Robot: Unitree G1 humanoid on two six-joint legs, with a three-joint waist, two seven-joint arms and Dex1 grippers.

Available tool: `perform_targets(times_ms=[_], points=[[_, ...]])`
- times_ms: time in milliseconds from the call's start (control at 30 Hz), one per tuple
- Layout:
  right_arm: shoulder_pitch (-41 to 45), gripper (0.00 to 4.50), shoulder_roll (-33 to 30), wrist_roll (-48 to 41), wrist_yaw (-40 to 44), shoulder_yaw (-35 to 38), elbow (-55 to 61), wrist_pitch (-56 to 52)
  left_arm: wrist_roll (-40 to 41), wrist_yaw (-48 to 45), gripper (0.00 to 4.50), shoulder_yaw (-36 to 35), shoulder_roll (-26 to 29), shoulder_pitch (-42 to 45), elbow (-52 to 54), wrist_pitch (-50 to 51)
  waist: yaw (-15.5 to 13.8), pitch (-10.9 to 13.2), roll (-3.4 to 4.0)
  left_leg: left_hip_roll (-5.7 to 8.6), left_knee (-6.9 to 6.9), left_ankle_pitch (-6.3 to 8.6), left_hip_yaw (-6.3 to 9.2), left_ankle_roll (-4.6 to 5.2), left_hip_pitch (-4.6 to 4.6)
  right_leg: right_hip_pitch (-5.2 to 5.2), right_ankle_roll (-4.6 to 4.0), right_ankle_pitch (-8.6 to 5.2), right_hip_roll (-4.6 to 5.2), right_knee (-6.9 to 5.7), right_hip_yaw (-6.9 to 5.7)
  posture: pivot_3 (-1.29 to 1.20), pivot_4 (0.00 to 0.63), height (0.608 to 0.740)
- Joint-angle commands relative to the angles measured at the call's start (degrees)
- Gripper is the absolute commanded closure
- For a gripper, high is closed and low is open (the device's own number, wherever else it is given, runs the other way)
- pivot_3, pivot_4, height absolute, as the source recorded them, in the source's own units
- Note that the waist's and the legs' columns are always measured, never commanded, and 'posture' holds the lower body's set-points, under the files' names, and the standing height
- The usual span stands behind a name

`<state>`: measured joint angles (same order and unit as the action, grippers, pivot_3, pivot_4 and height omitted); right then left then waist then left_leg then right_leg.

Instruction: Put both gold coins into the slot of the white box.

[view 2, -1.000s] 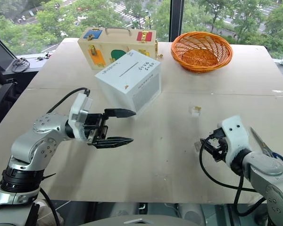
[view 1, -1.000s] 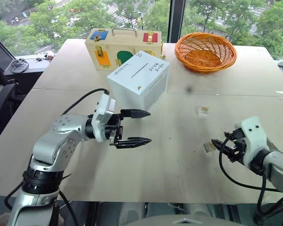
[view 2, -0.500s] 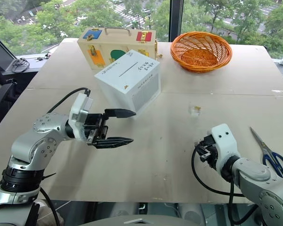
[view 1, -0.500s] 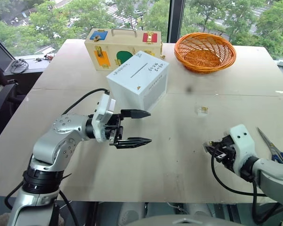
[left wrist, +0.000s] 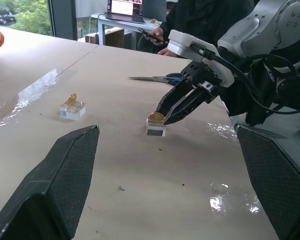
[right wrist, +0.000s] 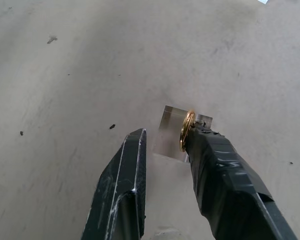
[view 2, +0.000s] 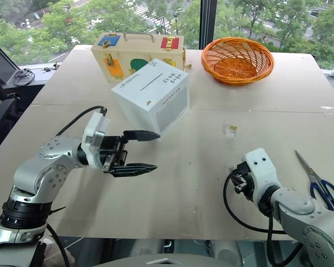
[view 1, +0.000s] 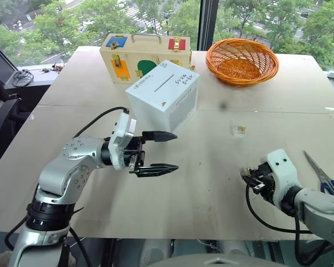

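Note:
The white box (view 1: 164, 95) stands at mid-table with its dark slot (view 1: 165, 83) on top. My left gripper (view 1: 176, 150) hovers open in front of it, pointing to the right, holding nothing. One gold coin (right wrist: 186, 131) stands upright on a small clear stand (right wrist: 171, 134) near the front right. My right gripper (right wrist: 165, 132) is down at it, fingers a narrow gap apart. The coin rests against one fingertip (right wrist: 197, 135) and the other is clear of it. The second gold coin (left wrist: 71, 98) stands on its own clear stand (left wrist: 72, 110) farther back.
A pale wooden case (view 1: 145, 50) sits behind the white box and an orange basket (view 1: 242, 60) at the back right. Scissors (view 1: 323, 177) lie at the right, near my right arm. A person (left wrist: 200, 20) sits beyond the table's right side.
My right hand has sunk and drawn slightly left and toward the front, uncovering the scissors, and its fingers have narrowed around the coin's stand. The left arm has kept still.

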<state>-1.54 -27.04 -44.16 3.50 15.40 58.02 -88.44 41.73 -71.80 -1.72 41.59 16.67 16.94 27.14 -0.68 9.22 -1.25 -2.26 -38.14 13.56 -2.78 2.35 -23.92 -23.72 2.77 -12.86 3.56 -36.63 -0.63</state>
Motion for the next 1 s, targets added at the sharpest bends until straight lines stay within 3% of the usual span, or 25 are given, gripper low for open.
perform_targets(times_ms=[33, 400, 533, 800, 1000], points=[[0.0, 4.41, -0.3, 1.3, 0.3, -0.2, 1.9, 0.0, 0.5, 0.3, 0.0, -1.3, 0.3, -0.1, 2.2, -0.4, 0.0, 0.0, 0.0, 0.0, 0.0, 0.0, 0.0, 0.0, 0.0, 0.0, 0.0, 0.0, 0.0, 0.0, 0.0, 0.0, 0.15, 0.74], [0.5, 4.46, -1.2, 2.8, 1.8, 0.2, 2.0, -0.1, 0.3, 0.3, 0.0, -0.4, 0.2, 0.2, 2.3, -0.4, 0.0, 0.0, 0.0, -0.01, 0.05, 0.0, 0.0, 0.0, -0.01, -0.01, 0.03, -0.02, 0.03, 0.06, -0.02, 0.0, 0.15, 0.74], [1.0, 4.46, -3.6, -0.4, 4.4, 4.4, 2.0, 2.7, 2.7, 0.8, 0.0, -0.3, 0.3, 1.1, 2.7, 3.1, 0.0, 0.0, 0.01, -0.01, 0.07, 0.0, 0.0, 0.0, -0.02, -0.01, 0.03, -0.02, 0.04, 0.1, -0.02, 0.0, 0.15, 0.74], [2.0, 4.46, -6.6, -16.5, 10.7, 15.6, 1.6, 11.6, 5.7, 0.2, 0.0, 0.6, -0.2, 4.7, 1.8, 9.0, 0.0, 0.1, -0.02, 0.01, 0.21, 0.0, 0.03, 0.01, -0.06, -0.01, 0.04, -0.02, 0.0, 0.23, -0.07, 0.0, 0.15, 0.74], [9.4, 4.46, -14.7, -33.1, 10.4, 13.6, -2.5, 19.4, 9.5, 0.5, 0.0, 2.4, -3.2, 11.0, -0.5, 15.3, 0.0, 0.2, -0.09, 0.04, 0.22, 0.0, 0.02, 0.02, -0.05, 0.01, 0.05, -0.02, -0.01, 0.26, -0.04, 0.0, 0.15, 0.74]])
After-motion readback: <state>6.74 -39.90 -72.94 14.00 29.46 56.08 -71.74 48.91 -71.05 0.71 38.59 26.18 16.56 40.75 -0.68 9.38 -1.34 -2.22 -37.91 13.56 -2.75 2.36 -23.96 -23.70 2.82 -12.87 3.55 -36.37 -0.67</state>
